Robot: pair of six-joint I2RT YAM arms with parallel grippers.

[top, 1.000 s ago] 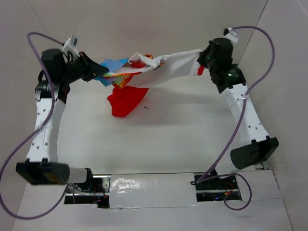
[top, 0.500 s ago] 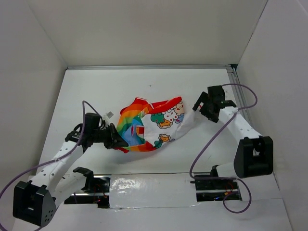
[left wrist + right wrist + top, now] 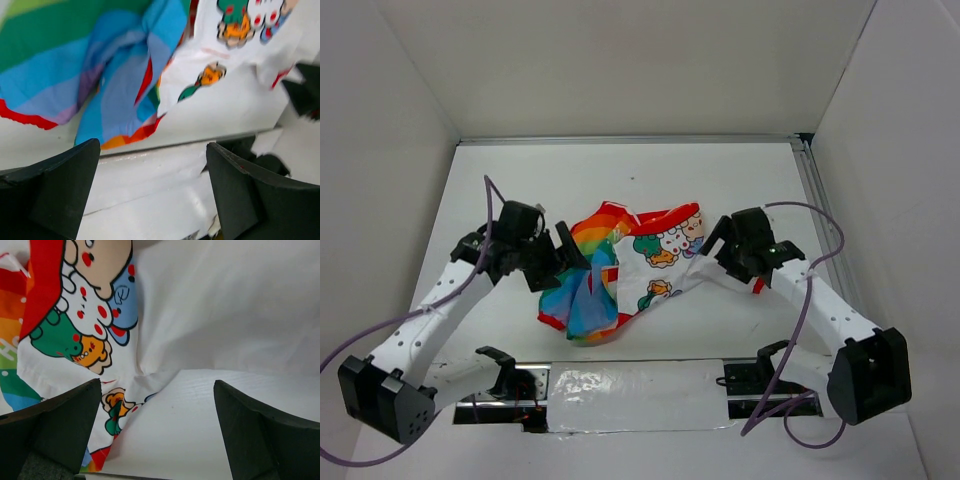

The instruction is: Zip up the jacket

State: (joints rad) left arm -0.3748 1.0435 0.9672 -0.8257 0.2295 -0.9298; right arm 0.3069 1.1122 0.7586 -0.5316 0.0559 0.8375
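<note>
Top external | jacket [image 3: 640,262] crumpled on table [image 3: 620,190], long axis left-right between both arms, zip not in sight | left gripper [image 3: 568,262] at rainbow end, right gripper [image 3: 713,245] at white end, both jaws wide apart, empty | a second ago: stretched aloft, both clamped; now dropped

A flat white tabletop [image 3: 650,185] lay enclosed by plain white panel walls [image 3: 640,70] at the back and both sides, evenly lit. A crinkled glossy silver strip [image 3: 635,388] ran along its near edge.
</note>
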